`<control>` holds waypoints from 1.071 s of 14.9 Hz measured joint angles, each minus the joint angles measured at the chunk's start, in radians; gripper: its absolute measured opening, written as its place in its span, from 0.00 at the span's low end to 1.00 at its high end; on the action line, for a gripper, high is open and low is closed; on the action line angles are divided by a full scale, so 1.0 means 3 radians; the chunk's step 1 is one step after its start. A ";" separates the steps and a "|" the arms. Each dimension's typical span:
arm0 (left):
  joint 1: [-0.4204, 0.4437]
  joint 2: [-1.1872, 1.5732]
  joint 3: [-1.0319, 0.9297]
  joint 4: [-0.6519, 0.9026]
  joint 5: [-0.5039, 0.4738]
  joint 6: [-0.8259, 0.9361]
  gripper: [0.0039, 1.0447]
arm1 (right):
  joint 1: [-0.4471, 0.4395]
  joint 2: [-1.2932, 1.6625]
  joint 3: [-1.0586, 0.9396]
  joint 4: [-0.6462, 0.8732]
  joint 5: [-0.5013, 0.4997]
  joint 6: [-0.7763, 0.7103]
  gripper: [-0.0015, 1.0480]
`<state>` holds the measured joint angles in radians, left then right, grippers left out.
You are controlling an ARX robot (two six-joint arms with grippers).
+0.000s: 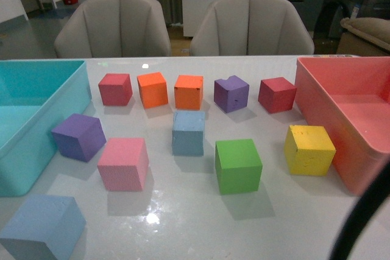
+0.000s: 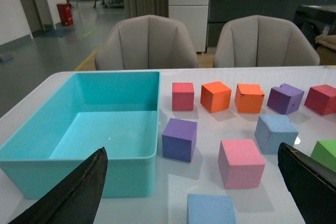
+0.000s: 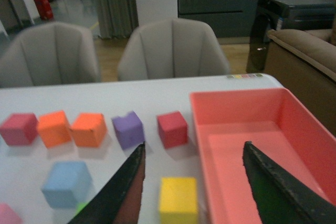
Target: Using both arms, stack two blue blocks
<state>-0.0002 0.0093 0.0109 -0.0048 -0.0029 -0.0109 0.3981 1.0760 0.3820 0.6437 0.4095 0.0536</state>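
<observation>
One blue block stands in the middle of the white table, behind the green cube. The other blue block sits at the near left corner, in front of the teal bin. Both show in the left wrist view, the middle one and the near one. The right wrist view shows only the middle one. My left gripper is open and empty, held above the near blue block. My right gripper is open and empty above the yellow cube and the red bin's edge. Neither gripper shows in the front view.
A teal bin stands at the left and a red bin at the right. Red, orange, purple, pink, green and yellow cubes lie around. A black cable crosses the near right corner. Two chairs stand behind the table.
</observation>
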 joint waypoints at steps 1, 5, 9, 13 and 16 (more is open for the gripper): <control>0.0000 0.0000 0.0000 -0.0001 0.0001 0.0000 0.94 | -0.0036 -0.0061 -0.0050 -0.0023 -0.0034 -0.0013 0.50; 0.0000 0.0000 0.0000 0.0005 0.0009 0.0000 0.94 | -0.0468 -0.0800 -0.0511 -0.0140 -0.0437 -0.0100 0.26; 0.0000 0.0000 0.0000 0.0004 0.0009 0.0000 0.94 | -0.0841 -0.1400 -0.0894 -0.0361 -0.0861 -0.0156 0.02; 0.0000 0.0000 0.0000 0.0004 0.0009 0.0000 0.94 | -0.0963 -0.1658 -0.0992 -0.0502 -0.0982 -0.0156 0.02; 0.0000 0.0000 0.0000 0.0004 0.0010 0.0001 0.94 | -0.1347 -0.2038 -0.1115 -0.0765 -0.1331 -0.0158 0.02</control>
<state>-0.0002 0.0093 0.0109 -0.0036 0.0002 -0.0105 -0.0059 0.4644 0.0475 0.4141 0.0101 0.0063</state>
